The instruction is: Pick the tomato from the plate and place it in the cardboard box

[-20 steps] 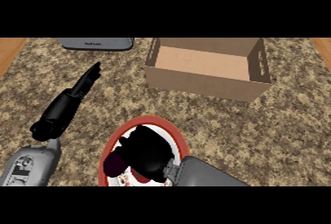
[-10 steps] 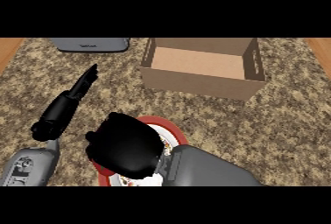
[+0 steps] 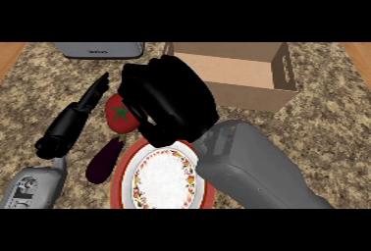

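Observation:
The red tomato (image 3: 119, 114) with its green stem star is off the plate and pressed against the left side of my right hand (image 3: 168, 100), whose fingers curl round it and hide part of it. That hand hangs above the counter between the plate and the cardboard box. The plate (image 3: 127, 168), white with a red patterned rim, lies near the lower edge and holds nothing. The open cardboard box (image 3: 246, 93) stands at the back right, just beyond my right hand. My left hand (image 3: 71, 123) rests open at the left, fingers straight.
A dark purple eggplant (image 3: 103, 160) lies on the counter by the plate's left rim. A grey appliance (image 3: 98, 49) sits at the back left. The speckled counter (image 3: 333, 127) has wooden edges at both far corners.
My right hand has risen from the plate and moved toward the box with the tomato in it. The plate's white middle and the eggplant now show. The left hand has stayed put.

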You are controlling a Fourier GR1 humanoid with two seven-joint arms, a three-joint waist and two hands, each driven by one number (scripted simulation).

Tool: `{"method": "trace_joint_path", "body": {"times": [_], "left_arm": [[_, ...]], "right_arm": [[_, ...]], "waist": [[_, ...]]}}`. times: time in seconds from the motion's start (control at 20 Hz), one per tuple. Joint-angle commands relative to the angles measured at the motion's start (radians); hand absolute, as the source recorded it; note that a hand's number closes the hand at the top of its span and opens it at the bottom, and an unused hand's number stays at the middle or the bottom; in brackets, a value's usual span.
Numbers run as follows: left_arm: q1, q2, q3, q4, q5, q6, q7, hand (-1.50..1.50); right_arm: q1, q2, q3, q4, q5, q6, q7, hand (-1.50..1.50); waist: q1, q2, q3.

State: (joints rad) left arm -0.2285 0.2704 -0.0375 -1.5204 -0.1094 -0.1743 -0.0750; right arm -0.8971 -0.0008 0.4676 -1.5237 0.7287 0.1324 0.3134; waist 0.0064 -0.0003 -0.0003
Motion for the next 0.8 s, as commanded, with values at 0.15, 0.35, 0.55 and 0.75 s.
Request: {"method": "trace_joint_path", "body": {"times": [0.15,0.35,0.55,0.75], "left_arm": [[0.009,0.017,0.012,-0.038,0.017,-0.039,0.014,0.00],[-0.010,0.024,0.041,0.032,0.012,-0.040,-0.025,0.00],[0.021,0.005,0.027,-0.047,0.010,-0.028,0.003,0.00],[-0.022,0.009,0.021,-0.013,0.015,-0.050,0.013,0.00]], "right_arm": [[-0.154,-0.013,-0.250,0.261,-0.026,-0.068,-0.015,1.50],[-0.243,-0.087,-0.318,0.413,-0.008,-0.065,-0.094,1.50],[-0.230,-0.156,-0.294,0.574,0.033,-0.052,-0.229,1.50],[-0.330,-0.210,-0.305,0.763,0.010,0.134,-0.235,1.50]], "waist": [[0.014,0.004,0.000],[0.009,0.005,0.000],[0.016,0.006,0.000],[0.030,0.014,-0.001]]}}
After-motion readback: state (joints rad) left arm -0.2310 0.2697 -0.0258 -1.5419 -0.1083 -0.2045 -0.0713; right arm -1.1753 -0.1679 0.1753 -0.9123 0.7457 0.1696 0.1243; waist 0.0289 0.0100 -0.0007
